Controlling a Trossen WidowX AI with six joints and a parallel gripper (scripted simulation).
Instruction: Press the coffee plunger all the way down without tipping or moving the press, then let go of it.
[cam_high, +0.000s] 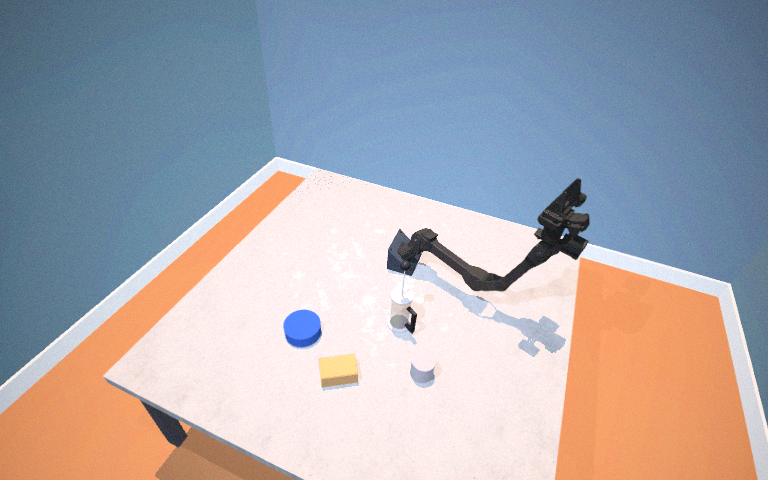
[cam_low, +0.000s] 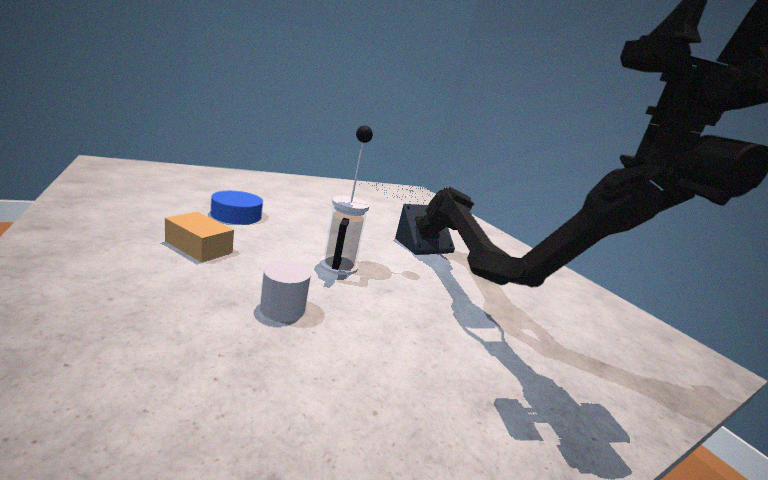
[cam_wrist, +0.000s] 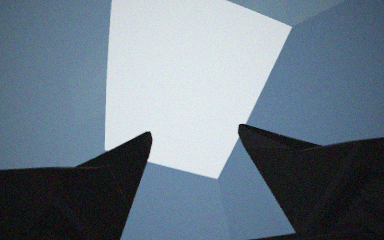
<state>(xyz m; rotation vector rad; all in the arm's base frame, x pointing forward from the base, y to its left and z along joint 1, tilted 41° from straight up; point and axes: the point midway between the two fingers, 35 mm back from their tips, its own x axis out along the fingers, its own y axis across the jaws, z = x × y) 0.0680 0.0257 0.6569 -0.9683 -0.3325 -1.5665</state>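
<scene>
Plunger knob (cam_low: 364, 134) tops its upright rod, well below and away from our empty, wide-open claw (cam_low: 719, 22) pointing upward.

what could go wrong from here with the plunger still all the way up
1. The plunger knob sits atop a long thin rod, so an off-centre push could tip the coffee press.
2. The open gripper points upward, far from the press; its swing down could clip the knob sideways.
3. The grey cylinder stands close by, and a low approach might knock it.
</scene>
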